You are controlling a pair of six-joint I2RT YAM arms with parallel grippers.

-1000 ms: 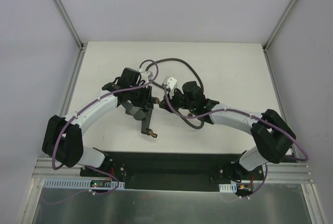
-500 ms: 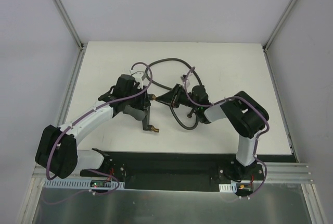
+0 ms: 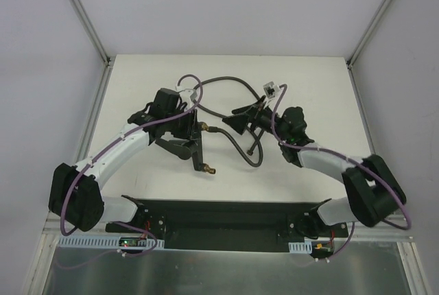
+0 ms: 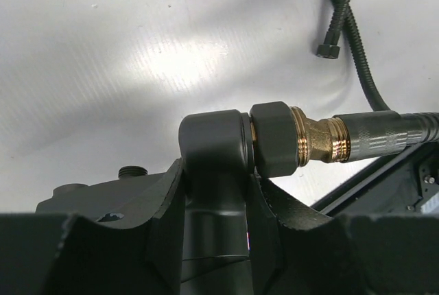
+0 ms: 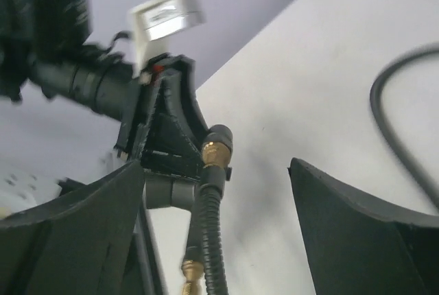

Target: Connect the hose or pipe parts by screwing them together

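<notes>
Two arms meet over the middle of the table [image 3: 309, 171].

- Left gripper [image 3: 191, 137]: jaws drawn in on the black T-shaped fitting [image 3: 199, 154], which is held up off the surface. In the left wrist view the fingers [image 4: 164, 206] press either side of the fitting's dark barrel [image 4: 212, 144].
- Hose [image 3: 233, 79]: one end connector [image 4: 384, 130] sits in line on the fitting's brass thread [image 4: 315, 140], with bare brass showing between it and the black nut. I cannot tell how far it is screwed on. From there the hose runs toward the right gripper, loops across the far half of the table and curls back. Its free end [image 4: 328, 50] lies on the surface, near the joint.
- Right gripper [image 3: 240, 122]: jaws spread wide and holding nothing. In the right wrist view the hose [image 5: 212, 240] passes up between the two fingers [image 5: 363, 226], touching neither.
- One brass tip [image 3: 209, 169] of the fitting points to the right, bare.

Surface: white tabletop, matt. A black base plate [image 3: 226, 216] at the near edge carries both arms.

Room: pale grey walls [image 3: 226, 7] on three sides, with aluminium frame posts [image 3: 82, 14] at the far corners. Purple cables [image 3: 130, 130] run along each arm.
</notes>
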